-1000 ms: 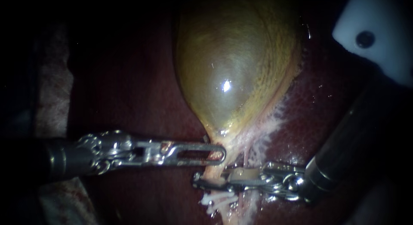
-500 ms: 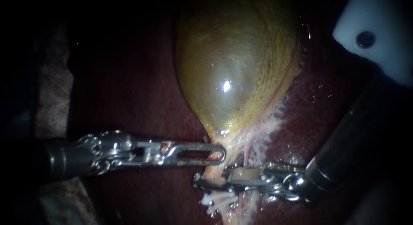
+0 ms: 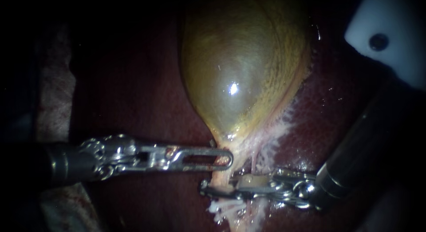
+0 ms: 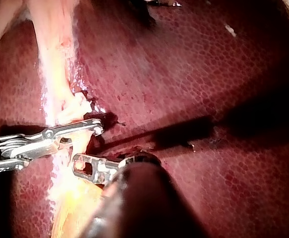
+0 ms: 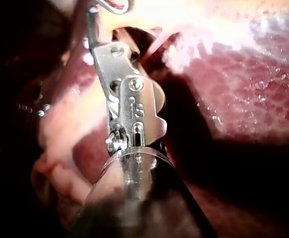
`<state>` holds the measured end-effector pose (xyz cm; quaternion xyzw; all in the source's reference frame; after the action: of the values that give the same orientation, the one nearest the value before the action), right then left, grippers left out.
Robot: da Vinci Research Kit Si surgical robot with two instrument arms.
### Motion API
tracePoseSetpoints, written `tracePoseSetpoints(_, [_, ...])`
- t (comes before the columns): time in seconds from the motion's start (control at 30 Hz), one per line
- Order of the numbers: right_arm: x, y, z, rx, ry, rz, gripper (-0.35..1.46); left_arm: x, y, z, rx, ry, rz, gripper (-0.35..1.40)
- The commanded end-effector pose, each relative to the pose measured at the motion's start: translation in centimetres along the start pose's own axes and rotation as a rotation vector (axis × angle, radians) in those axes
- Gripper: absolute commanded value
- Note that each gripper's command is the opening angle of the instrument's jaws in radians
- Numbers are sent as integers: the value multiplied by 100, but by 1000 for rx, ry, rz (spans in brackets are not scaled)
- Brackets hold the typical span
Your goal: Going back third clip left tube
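The gallbladder [image 3: 239,72] lies on the dark red liver [image 3: 133,90] and narrows to a pale tube [image 3: 220,176] at its lower end. The left instrument [image 3: 222,160] lies flat with its tip against the neck where the gallbladder meets the tube. No view shows whether it grips anything.

The right instrument [image 3: 217,189] reaches across the tube just below that. In the endoscope view a gap shows between its jaws, with pale tissue lying in it, so they stand apart around the tube rather than pressed together. On the far side of those jaws from the gallbladder, a small cluster of white clips [image 3: 224,209] sits on the tube. I cannot tell the clips apart.

The left wrist view shows a white clip right beside the right instrument's tip, closer than the endoscope view suggests. The right wrist view shows only that instrument's wrist and one thin jaw side-on, and the clips are out of sight there.
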<state>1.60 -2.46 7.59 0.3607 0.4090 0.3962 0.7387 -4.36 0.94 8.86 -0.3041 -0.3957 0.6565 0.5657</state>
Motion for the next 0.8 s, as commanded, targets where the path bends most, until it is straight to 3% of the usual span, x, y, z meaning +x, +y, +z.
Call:
tracePoseSetpoints(0.03, [1,0,0,-1,4,-1,17,0,0,0,0,0,0,-35])
tracePoseSetpoints(0.37, [1,0,-1,0,6,-13,42,-1,1,0,1,0,0,-35])
tracePoseSetpoints(0.8, [0,1,-11,11,27,-99,44,-1,3,-1,1,0,-1,-35])
